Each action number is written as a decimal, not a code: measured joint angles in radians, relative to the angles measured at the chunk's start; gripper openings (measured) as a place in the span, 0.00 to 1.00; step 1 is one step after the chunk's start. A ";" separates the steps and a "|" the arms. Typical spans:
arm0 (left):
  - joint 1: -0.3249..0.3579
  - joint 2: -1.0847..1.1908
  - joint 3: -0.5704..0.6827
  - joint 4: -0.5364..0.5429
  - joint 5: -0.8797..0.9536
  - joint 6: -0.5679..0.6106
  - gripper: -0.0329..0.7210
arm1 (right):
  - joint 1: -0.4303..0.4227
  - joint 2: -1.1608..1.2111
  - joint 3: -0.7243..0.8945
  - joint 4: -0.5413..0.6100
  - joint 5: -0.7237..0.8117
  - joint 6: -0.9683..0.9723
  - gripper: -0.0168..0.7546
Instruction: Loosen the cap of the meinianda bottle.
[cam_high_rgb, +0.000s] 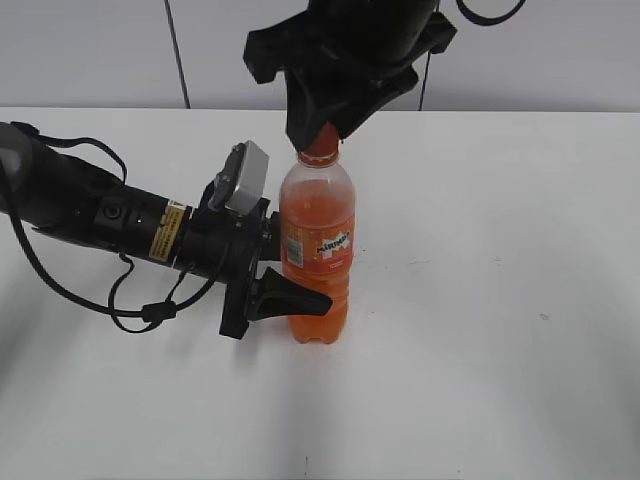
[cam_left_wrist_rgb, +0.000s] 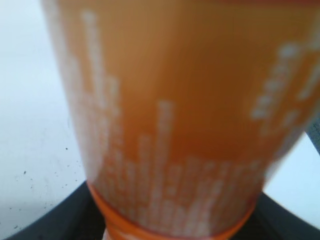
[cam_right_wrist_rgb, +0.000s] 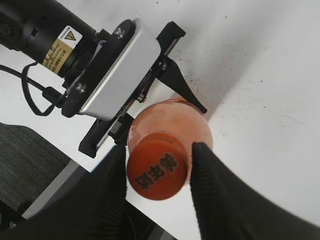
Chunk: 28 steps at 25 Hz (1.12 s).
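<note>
The white table (cam_high_rgb: 520, 330) takes up most of what you see, and standing upright near its middle is the meinianda bottle (cam_high_rgb: 318, 250), clear plastic full of orange drink, with its orange label facing the front. From the left a black arm (cam_high_rgb: 90, 205) lies low across the tabletop, a flat silver camera block (cam_high_rgb: 247, 177) mounted on its wrist. Its left gripper (cam_high_rgb: 285, 270) has the bottle's lower body between its fingers, one dark finger (cam_high_rgb: 290, 298) showing along the near side against the plastic; the jaws stand about halfway apart, closed onto the bottle's width (the left wrist camera is so close that it shows only blurred label and barcode). From above, the right gripper (cam_right_wrist_rgb: 157, 167) hangs down over the bottle's top. Its two black fingers (cam_right_wrist_rgb: 212, 192) flank the cap (cam_right_wrist_rgb: 157, 168) on either side, right alongside it, though I cannot tell whether they actually press on it. The cap, small and orange with tiny dark marks on top, sits on the bottle's neck.
</note>
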<state>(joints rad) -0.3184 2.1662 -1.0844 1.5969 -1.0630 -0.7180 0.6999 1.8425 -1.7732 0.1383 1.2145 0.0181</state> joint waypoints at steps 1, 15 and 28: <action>0.000 0.000 0.000 0.000 0.000 0.000 0.58 | 0.000 0.000 0.000 0.001 0.001 0.000 0.43; 0.000 0.000 0.000 0.001 0.001 0.000 0.58 | 0.000 0.000 -0.001 0.005 0.002 -0.381 0.37; 0.000 0.000 0.000 -0.001 0.002 -0.001 0.58 | 0.000 0.000 -0.008 0.002 0.004 -1.394 0.35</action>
<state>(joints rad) -0.3184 2.1662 -1.0844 1.5962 -1.0613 -0.7190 0.6999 1.8425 -1.7811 0.1408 1.2186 -1.3756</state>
